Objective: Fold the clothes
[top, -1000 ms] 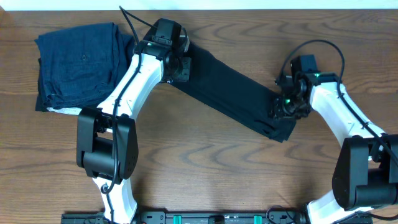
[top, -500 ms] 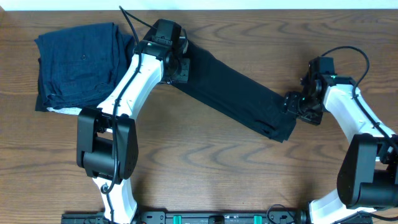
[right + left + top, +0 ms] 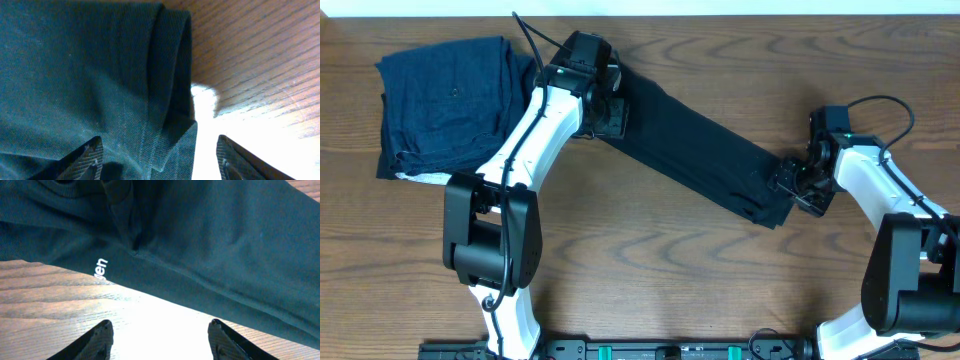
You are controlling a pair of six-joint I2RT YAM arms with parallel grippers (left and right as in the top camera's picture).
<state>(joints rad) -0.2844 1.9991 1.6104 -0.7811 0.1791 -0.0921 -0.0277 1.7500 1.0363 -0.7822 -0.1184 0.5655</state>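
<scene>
The clothes, a black T-shirt [image 3: 695, 150], lie on the wooden table folded into a long band running from upper left to lower right. My left gripper [image 3: 611, 112] hangs over the band's upper-left end. In the left wrist view the left gripper [image 3: 160, 325] is open over bare wood, with the shirt [image 3: 200, 240] and its white lettering [image 3: 101, 269] just beyond the tips. My right gripper [image 3: 794, 186] sits at the lower-right end. The right gripper [image 3: 160, 141] is open in its wrist view, one finger [image 3: 90, 160] over the fabric [image 3: 75, 75], the other over wood.
A pile of dark navy folded garments [image 3: 450, 100] with a white layer [image 3: 415, 178] beneath lies at the far left, beside my left arm. The table's back edge [image 3: 720, 14] runs along the top. A cable [image 3: 880, 102] loops above my right wrist.
Both grippers have opened. The right one pulled off the shirt's lower-right end to the right, then came back a little toward it. The left arm stayed in place.
</scene>
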